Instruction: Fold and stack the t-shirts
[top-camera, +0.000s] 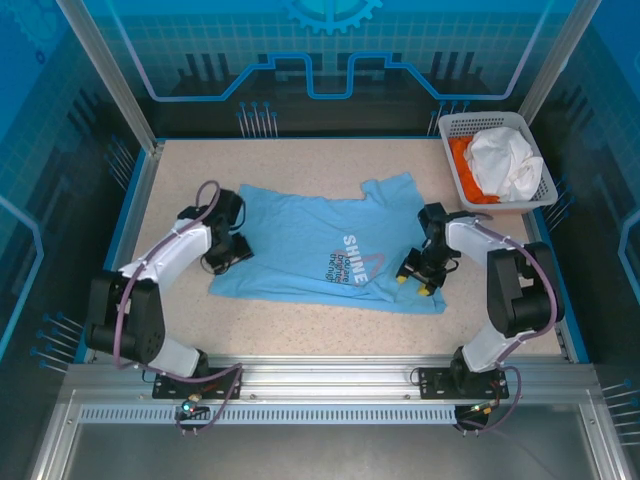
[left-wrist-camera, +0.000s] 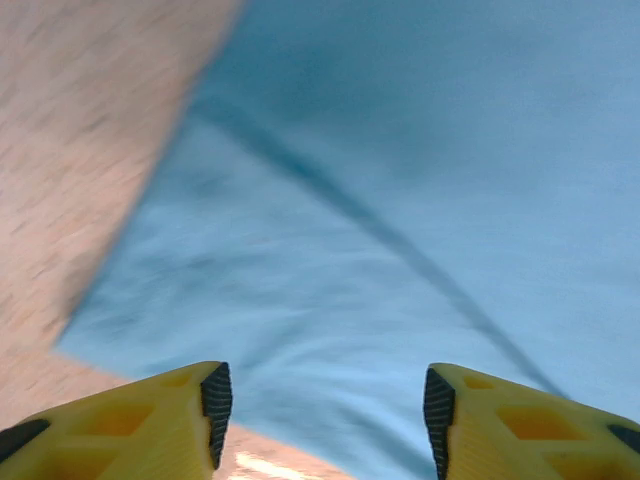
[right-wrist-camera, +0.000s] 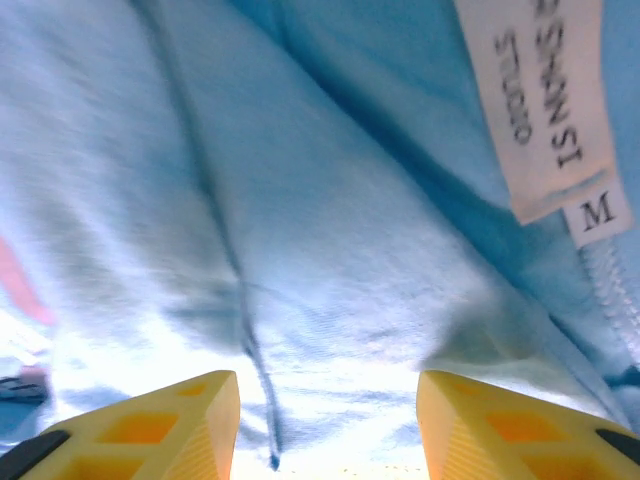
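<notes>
Blue shirt (top-camera: 300, 250) lies mid-frame on worktop (top-camera: 300, 330), limp, light, likely to sag when lifted; left claw (top-camera: 232, 252) at its left edge, right claw (top-camera: 418, 280) at its right, both spread wide, empty; pinch corners.

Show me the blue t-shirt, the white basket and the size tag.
blue t-shirt (top-camera: 290, 245): top view, plain cloth left of the lettering.
white basket (top-camera: 480, 117): top view, far rim.
size tag (right-wrist-camera: 598, 212): right wrist view, on the letter M.

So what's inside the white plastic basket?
A crumpled white cloth shirt sits on top of an orange cloth shirt inside the basket; anything beneath them is covered.
</notes>
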